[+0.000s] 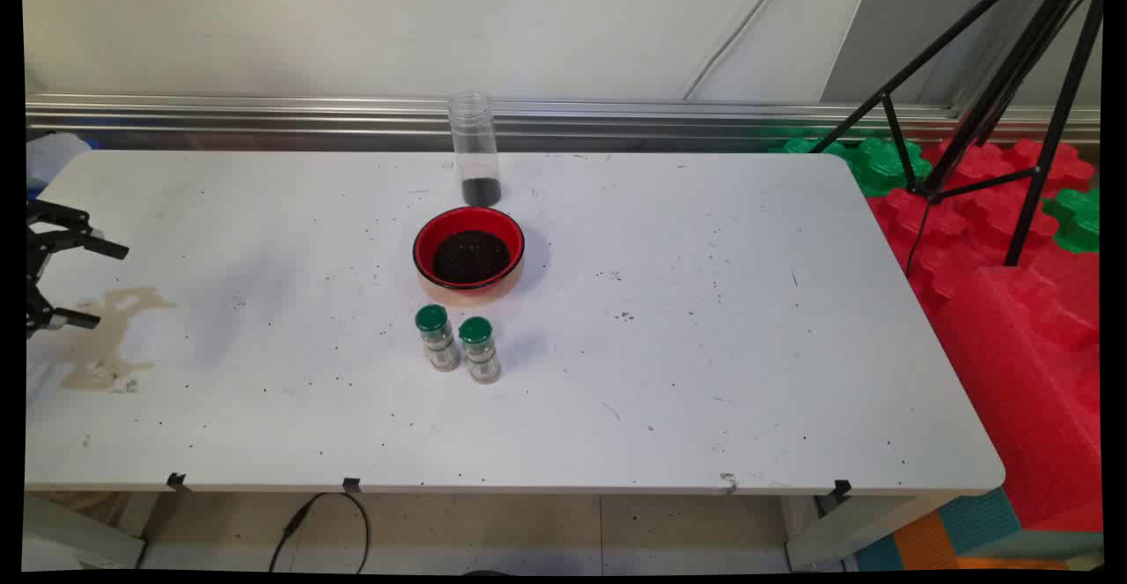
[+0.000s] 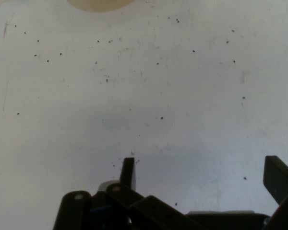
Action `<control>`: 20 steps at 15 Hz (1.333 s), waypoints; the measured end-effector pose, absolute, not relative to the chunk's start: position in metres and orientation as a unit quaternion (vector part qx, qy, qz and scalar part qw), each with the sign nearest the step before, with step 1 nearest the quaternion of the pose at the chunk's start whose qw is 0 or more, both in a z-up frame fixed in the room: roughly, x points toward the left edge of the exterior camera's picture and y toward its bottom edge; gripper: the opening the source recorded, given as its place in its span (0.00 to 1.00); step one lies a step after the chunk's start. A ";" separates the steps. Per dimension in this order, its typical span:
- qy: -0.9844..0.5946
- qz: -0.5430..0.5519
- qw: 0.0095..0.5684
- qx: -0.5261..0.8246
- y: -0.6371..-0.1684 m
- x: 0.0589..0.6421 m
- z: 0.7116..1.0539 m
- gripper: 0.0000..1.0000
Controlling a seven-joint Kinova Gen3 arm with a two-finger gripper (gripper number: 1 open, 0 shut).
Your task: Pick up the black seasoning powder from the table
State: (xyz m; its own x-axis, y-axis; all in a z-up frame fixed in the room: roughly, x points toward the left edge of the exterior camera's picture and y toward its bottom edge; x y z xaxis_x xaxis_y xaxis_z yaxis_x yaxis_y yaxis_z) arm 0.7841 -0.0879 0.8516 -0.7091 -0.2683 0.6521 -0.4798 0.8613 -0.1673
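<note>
Check the jaws first: you will find them spread wide with nothing between them. In the hand view the gripper [image 2: 204, 175] shows 2 black fingers [image 2: 128, 172] standing far apart over bare, speckled table [image 2: 182, 96]. In the main view the gripper [image 1: 84, 283] sits at the far left edge, above the table's left end, with its 2 fingertips pointing toward the red bowl.

Use the red bowl [image 1: 469, 254] as your landmark. It stands near the middle of the table [image 1: 748, 346] and holds a dark, granular filling. The gripper is well apart from it, to its left. A tan shadow [image 1: 110, 337] lies on the table surface under and just beside the gripper, far left of the bowl.

Directly behind the bowl, toward the wall, you will see 1 clear plastic jar [image 1: 474, 149] standing upright without a lid, with a dark layer at its bottom. It is near the bowl; whether they touch cannot be told.

In front of the bowl, on the near side, 2 small bottles stand upright side by side: the left bottle [image 1: 437, 337] and the right bottle [image 1: 480, 350], each with a green cap. They are just beside each other and near the bowl.

Far to the bowl's right, off the table, a black tripod [image 1: 995, 91] stands over red and green foam blocks [image 1: 1012, 302].
</note>
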 end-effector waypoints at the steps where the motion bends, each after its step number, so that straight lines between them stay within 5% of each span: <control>1: -0.908 0.164 0.322 0.211 -0.089 0.783 0.852 1.00; 20: -0.849 0.182 0.346 0.356 -0.173 0.718 0.866 1.00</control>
State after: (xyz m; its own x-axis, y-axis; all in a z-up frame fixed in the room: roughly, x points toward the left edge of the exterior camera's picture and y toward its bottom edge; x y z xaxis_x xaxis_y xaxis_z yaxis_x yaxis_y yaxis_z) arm 0.7177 -0.1734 0.8656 -0.5078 -0.4779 0.7168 -0.7298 0.6808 -0.0631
